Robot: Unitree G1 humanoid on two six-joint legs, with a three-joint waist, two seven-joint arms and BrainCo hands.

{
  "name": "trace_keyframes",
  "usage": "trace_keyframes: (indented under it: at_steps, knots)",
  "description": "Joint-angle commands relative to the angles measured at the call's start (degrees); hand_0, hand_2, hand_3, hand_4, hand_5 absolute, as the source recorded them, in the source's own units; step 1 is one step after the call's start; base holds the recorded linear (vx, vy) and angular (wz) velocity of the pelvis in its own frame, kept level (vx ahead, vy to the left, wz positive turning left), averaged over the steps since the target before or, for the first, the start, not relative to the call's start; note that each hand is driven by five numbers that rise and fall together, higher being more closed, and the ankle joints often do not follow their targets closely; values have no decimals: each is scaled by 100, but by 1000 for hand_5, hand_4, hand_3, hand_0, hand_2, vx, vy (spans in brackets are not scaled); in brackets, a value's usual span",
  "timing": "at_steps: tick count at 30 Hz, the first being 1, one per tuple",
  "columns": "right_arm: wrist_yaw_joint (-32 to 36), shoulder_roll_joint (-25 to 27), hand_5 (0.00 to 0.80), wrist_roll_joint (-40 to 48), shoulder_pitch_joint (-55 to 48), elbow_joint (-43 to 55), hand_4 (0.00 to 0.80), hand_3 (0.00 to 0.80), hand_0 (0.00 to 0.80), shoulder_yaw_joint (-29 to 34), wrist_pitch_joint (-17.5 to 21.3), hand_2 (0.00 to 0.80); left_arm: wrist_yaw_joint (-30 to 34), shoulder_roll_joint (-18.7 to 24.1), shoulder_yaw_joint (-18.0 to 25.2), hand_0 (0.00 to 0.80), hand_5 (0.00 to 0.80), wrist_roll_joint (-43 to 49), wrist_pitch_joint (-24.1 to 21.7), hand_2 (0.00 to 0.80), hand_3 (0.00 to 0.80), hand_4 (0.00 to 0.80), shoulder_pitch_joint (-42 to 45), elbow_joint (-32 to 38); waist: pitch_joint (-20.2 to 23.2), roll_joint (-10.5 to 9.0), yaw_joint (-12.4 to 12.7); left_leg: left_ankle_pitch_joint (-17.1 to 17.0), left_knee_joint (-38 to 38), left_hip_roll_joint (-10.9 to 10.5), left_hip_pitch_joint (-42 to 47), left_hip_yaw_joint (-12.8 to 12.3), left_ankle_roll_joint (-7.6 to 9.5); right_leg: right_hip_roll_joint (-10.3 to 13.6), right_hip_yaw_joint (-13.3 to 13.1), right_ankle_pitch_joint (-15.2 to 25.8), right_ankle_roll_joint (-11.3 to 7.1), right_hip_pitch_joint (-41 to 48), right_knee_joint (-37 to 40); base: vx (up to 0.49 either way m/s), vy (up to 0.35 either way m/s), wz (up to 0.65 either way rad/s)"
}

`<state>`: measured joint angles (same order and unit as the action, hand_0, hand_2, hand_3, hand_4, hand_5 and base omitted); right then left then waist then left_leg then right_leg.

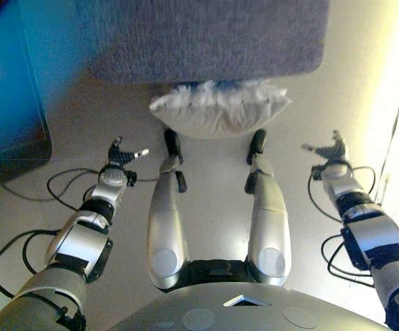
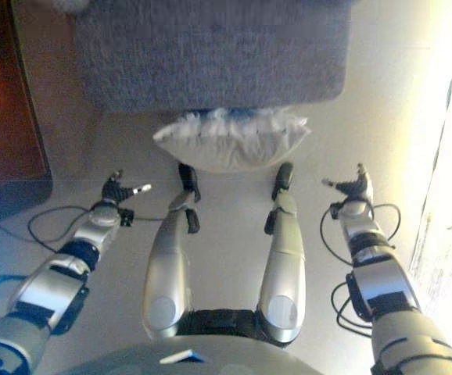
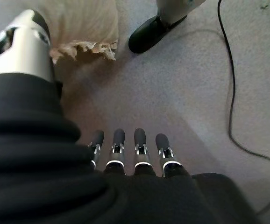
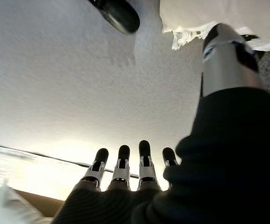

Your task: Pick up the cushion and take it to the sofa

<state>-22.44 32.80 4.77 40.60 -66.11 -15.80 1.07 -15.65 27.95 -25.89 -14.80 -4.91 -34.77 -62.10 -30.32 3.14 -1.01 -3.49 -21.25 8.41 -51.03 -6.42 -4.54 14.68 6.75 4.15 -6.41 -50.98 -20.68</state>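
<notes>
Figure: the opening of the pick-up, seen from the head and both wrists. The cushion (image 1: 219, 110) lay on the floor (image 1: 213, 200), hard against the front edge of the grey sofa (image 1: 206, 38), which filled the upper part of both eye views; whether the two actually touched you could not tell, because the sofa's edge overhung the cushion's far side. Your left hand (image 1: 122, 154) hung over bare floor well to the left of the cushion, fingers straight and relaxed, holding nothing; its wrist view showed the fingers (image 3: 140, 140) in an even row with the cushion's frilled edge (image 3: 86, 46) beyond the thumb. Your right hand (image 1: 331, 149) mirrored it on the other side, likewise spread and empty, its fingers (image 4: 144, 151) pointing across pale floor and the cushion's corner (image 4: 191, 32) off to one side. A dark cabinet (image 1: 10, 89) stood at the far left. Judged from this, the step in hand was the approach: nothing was grasped yet. The next move called for you to bring both hands inward and lower until they flanked the cushion's ends, then close on the soft fabric evenly before lifting it clear to the seat.
</notes>
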Motion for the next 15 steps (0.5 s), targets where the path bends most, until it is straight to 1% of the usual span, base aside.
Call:
trace_keyframes:
  at_steps: [1, 2, 5, 7, 8, 9, 10, 11, 12, 13, 15]
  knots:
    - [-374, 584, 0, -465, -121, 350, 0, 0, 0, -227, 174, 0, -1, 244, 41, 0, 0, -110, -57, 0, 0, 0, 204, -39, 53, 283, -179, 507, -652, 110, -511, 321, -150, 316, -357, -386, -220, -607, -555, -61, 54, 1]
    - [-517, 694, 0, -475, 29, 474, 0, 0, 0, -328, 139, 0, -13, 329, -13, 0, 0, -187, -113, 0, 0, 0, 129, -39, 53, 326, -187, 534, -821, 99, -851, 333, -120, 314, -424, -415, -182, -985, -777, -63, 52, 5]
    - [-719, 880, 0, -374, 474, 556, 0, 0, 0, -492, 112, 0, -31, 542, -10, 0, 0, -361, -383, 0, 0, 0, -86, -46, 53, 374, -198, 609, -1104, 119, -1451, 335, -79, 281, -509, -471, -127, -1634, -1095, -43, 61, 4]
    - [-763, 980, 0, -418, 772, 510, 0, 0, 0, -577, 120, 0, -5, 675, -11, 0, 0, -433, -533, 0, 0, 0, -317, -50, 53, 394, -202, 655, -1203, 144, -1742, 326, -51, 274, -553, -506, -113, -1941, -1230, -23, 46, -1]
    - [-785, 1002, 0, -445, 845, 499, 0, 0, 0, -601, 129, 0, -10, 703, -18, 0, 0, -441, -542, 0, 0, 0, -385, -47, 53, 400, -204, 668, -1233, 149, -1813, 323, -45, 272, -565, -518, -108, -2016, -1272, -9, 35, 1]
    - [-768, 1163, 0, -564, 1198, 446, 0, 0, 0, -720, 178, 0, 19, 843, -127, 0, 0, -578, -532, 0, 0, 0, -638, -3, 53, 399, -176, 700, -1322, 132, -2046, 360, -29, 271, -583, -545, -110, -2252, -1390, 0, 0, 0]
    - [-767, 1163, 0, -564, 1203, 442, 0, 0, 0, -722, 180, 0, 20, 843, -126, 0, 0, -578, -532, 0, 0, 0, -641, -4, 53, 400, -176, 702, -1329, 132, -2054, 361, -29, 271, -584, -547, -110, -2258, -1395, 0, 0, 0]
    - [-600, 1390, 0, -528, 1319, 540, 0, 0, 0, -752, 203, 0, 70, 1065, -108, 0, 0, -550, -725, 0, 0, 0, -825, 80, 53, 356, -163, 728, -1448, 173, -2277, 400, -26, 260, -586, -560, -111, -2440, -1534, 0, 0, 0]
    - [-515, 1574, 0, -534, 1165, 637, 0, 0, 0, -697, 461, 0, 51, 1282, -115, 0, 0, -398, -773, 0, 0, 0, -957, 201, 53, 293, -179, 736, -1509, 205, -2485, 419, -9, 249, -579, -567, -122, -2609, -1613, 0, 0, 0]
    - [-463, 1652, 0, -601, 1089, 695, 0, 0, 0, -673, 574, 0, 52, 1378, -139, 0, 0, -322, -801, 0, 0, 0, -1026, 259, 53, 261, -187, 744, -1533, 216, -2569, 426, 1, 243, -575, -574, -128, -2679, -1643, -11, -33, 2]
    - [-383, 1925, 0, -494, 883, 1012, 0, 0, 0, -688, 780, 0, 13, 1716, -255, 0, 0, -114, -831, 0, 0, 0, -1284, 395, 53, 162, -224, 745, -1475, 209, -2774, 466, 34, 226, -545, -590, -147, -2857, -1636, -3, -39, 4]
